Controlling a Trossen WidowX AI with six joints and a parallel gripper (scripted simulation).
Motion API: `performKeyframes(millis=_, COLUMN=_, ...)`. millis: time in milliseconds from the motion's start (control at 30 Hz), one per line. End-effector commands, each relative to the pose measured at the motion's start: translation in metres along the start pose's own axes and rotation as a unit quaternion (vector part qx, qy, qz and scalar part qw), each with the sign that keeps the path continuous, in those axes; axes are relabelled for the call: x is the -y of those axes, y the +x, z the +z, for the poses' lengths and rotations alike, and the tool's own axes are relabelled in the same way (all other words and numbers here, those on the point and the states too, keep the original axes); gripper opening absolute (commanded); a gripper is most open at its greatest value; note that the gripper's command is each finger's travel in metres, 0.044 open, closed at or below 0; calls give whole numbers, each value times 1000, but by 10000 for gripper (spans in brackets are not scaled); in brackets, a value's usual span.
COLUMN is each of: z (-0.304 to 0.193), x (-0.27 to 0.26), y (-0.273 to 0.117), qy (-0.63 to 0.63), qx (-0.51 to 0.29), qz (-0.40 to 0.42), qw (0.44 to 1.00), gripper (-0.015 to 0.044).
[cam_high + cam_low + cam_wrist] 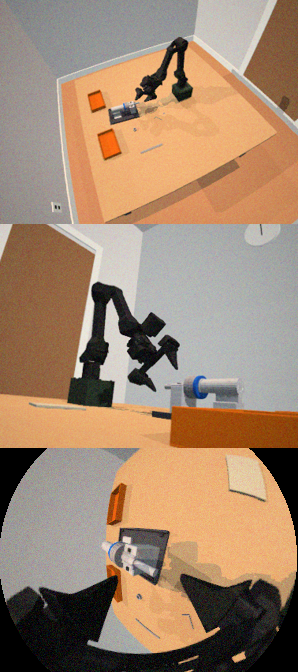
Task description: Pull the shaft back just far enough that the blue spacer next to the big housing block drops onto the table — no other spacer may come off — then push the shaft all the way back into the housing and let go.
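My gripper (143, 98) (165, 379) (149, 577) is open and empty, above and beside the near end of the shaft. The shaft (168, 386) (147, 568) sticks out of a light upright support (176, 397) on the dark base plate (127, 118) (161, 548). The blue spacer (124, 106) (196, 386) (110, 548) sits upright around the shaft line, between a grey ring (189, 387) and a pale cylinder (117, 108) (221, 386). The fingers touch none of these. Whether other spacers sit on the shaft is too small to tell.
Two orange trays (96, 101) (109, 144) stand beyond the base plate, one on each side. A small nut-like piece (135, 129) (139, 596), a grey bar (151, 148) and a thin bent key (158, 117) (189, 619) lie on the table. A pale flat piece (57, 406) (247, 478) lies farther off.
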State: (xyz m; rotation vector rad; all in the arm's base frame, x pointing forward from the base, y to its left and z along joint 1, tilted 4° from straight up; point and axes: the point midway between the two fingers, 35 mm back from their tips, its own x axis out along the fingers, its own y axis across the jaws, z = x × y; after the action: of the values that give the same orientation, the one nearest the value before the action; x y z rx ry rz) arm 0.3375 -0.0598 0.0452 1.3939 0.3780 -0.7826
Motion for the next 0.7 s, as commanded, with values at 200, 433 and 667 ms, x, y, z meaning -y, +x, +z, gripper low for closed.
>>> performKeyframes(millis=200, z=1, x=1, y=-2, qy=-568, qx=7, qz=1, qw=823, gripper=440)
performKeyframes(millis=433, z=1, x=1, y=-2, qy=-639, qx=7, qz=0, qw=769, gripper=440)
performKeyframes(millis=667, z=1, x=1, y=-2, qy=-639, qx=7, qz=0, qw=769, gripper=440)
